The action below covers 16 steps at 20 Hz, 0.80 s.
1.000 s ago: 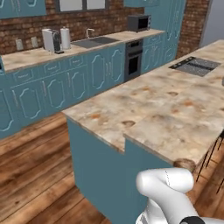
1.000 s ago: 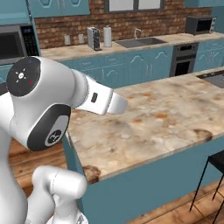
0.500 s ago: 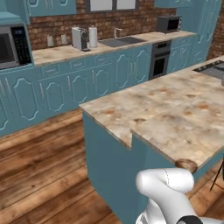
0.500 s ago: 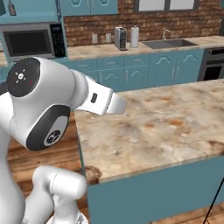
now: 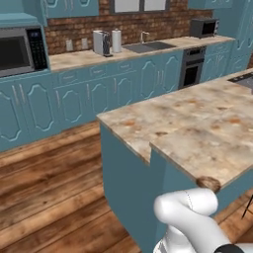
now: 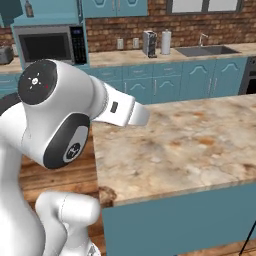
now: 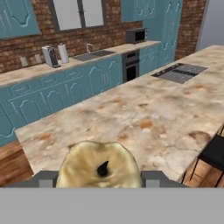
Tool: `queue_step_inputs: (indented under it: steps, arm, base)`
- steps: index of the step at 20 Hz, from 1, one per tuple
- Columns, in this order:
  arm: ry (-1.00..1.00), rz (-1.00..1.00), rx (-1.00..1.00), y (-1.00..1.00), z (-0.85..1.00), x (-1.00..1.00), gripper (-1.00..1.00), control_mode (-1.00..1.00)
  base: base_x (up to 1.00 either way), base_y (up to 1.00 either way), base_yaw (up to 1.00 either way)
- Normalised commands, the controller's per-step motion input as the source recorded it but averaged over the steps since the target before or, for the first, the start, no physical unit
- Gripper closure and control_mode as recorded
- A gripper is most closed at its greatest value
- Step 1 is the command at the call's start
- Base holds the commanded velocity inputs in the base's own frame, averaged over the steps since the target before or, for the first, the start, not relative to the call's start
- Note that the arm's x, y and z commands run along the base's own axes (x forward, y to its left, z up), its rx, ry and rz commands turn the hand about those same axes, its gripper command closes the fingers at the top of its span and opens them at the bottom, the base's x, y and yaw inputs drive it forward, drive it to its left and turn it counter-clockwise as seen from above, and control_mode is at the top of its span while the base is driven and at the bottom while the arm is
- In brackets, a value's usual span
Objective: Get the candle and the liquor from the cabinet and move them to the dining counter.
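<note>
The candle [image 7: 99,168] is a squat gold-tan lump with a dark wick, low in the hand view. My gripper [image 7: 99,178] is shut on it, one grey fingertip showing on each side. Beyond it the dining counter [image 7: 144,109] spreads out, its beige mottled marble top [image 5: 197,133] on a teal base [image 6: 190,220]. Teal upper cabinet doors [image 7: 17,17] hang on the brick back wall. A small dark bottle shape [image 6: 28,8] stands above the microwave, too small to tell whether it is the liquor.
The back counter carries a built-in microwave [image 6: 47,47], a toaster [image 5: 101,43], a paper roll [image 5: 116,40] and a sink [image 5: 148,47]. An oven [image 5: 190,74] is set beside them. A cooktop [image 7: 179,72] lies in the island top, with a dark stool [image 7: 214,153] at its right edge.
The whole picture has shifted, so the base and cameras have moved: the back wall slid right and the microwave came into view. The arm's pose looks the same.
</note>
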Motion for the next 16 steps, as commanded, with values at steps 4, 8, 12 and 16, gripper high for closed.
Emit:
queue_step_inputs:
  steps: [4,8,12,16]
  arm:
    - [0.0,0.0,0.0,0.0,0.0,0.0,1.0,1.0]
    - [0.0,0.0,0.0,0.0,0.0,0.0,1.0,1.0]
    - [0.0,0.0,0.0,0.0,0.0,0.0,1.0,1.0]
    - [0.0,0.0,0.0,0.0,0.0,0.0,1.0,1.0]
  base:
    - [-0.6,-0.6,0.0]
    - [-0.3,-0.76,0.0]
    - [-0.67,-0.56,0.0]
    - [-0.78,-0.45,0.0]
